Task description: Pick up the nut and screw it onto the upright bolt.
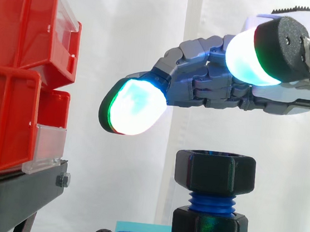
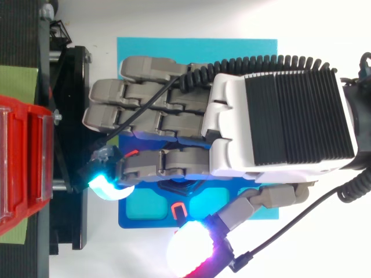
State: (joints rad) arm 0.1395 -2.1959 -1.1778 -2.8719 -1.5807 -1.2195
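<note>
A black hex nut [image 1: 214,172] sits on top of the upright blue threaded bolt [image 1: 211,201], with blue thread showing between it and a second black nut [image 1: 209,230] lower down at the bolt's foot. My hand [image 1: 231,83] hovers above the top nut, clear of it, its fingers stretched out to the left and holding nothing. One glowing fingertip [image 1: 136,106] hangs left of and above the nut. From above, my hand [image 2: 191,124] covers the bolt, which stands on a blue base plate [image 2: 142,211].
Stacked red bins [image 1: 20,67] on a black stand [image 1: 17,195] rise at the left, close to my fingertips. A cyan mat [image 2: 139,49] lies under the blue plate. A white curtain hangs behind.
</note>
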